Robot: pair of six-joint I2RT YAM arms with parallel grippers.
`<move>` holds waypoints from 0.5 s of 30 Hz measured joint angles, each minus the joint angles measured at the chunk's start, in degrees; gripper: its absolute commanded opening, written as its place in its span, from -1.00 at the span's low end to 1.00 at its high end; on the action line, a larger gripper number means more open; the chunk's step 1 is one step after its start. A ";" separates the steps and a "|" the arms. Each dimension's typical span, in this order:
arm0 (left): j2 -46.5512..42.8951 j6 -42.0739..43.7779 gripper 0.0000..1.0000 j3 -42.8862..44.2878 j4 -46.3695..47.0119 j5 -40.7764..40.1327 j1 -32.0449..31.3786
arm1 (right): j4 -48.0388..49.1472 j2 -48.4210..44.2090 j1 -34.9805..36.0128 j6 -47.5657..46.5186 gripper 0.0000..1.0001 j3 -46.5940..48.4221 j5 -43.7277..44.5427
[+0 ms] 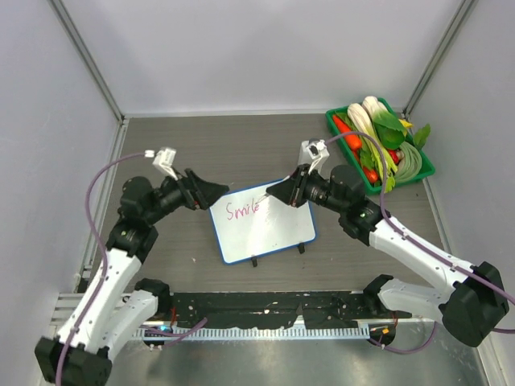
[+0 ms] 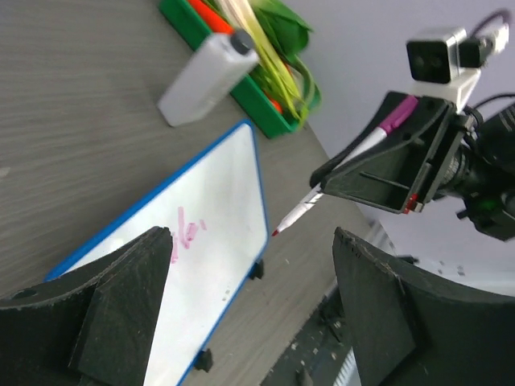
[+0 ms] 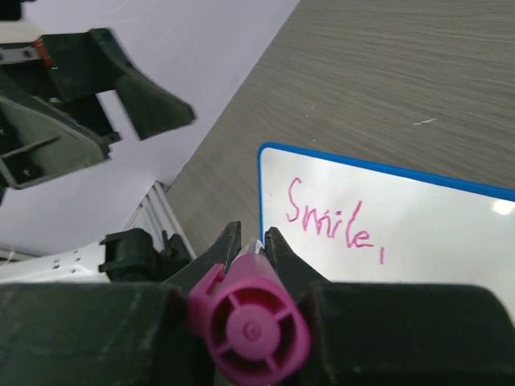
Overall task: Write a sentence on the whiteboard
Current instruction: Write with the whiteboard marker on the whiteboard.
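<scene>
**Marker poised over the whiteboard, one word written**

Your right gripper (image 1: 272, 192) is clamping the magenta marker (image 2: 364, 146) by its round plastic barrel. The tip is slanting down to the whiteboard (image 1: 273, 233), aiming just after "Smile," of the sentence (image 3: 326, 225). The board is smooth, with a blue rim. At the board's left, your left gripper (image 1: 216, 193) is hanging wide open, empty.

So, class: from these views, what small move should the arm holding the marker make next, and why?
Probably hold the marker in the right pincer out to the open left gripper, so that it can take it. The sentence reads only "Smile," so far, the tip seems lifted off the surface, and bare white lies beside it.
</scene>
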 measured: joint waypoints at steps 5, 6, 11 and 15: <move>13.79 1.36 0.59 5.14 5.79 4.94 -10.71 | 3.63 0.00 -0.33 2.78 -0.97 -0.52 -5.53; 16.26 1.60 0.55 6.16 6.99 5.86 -12.85 | 4.39 0.00 -0.44 3.28 -0.97 -0.52 -6.29; 23.32 2.29 0.33 7.50 12.68 9.29 -18.25 | 6.12 0.00 -1.64 5.62 -0.97 -0.61 -8.50; 26.03 2.29 0.16 7.50 15.50 10.58 -19.47 | 7.67 0.00 -3.89 7.85 -0.97 -1.73 -9.84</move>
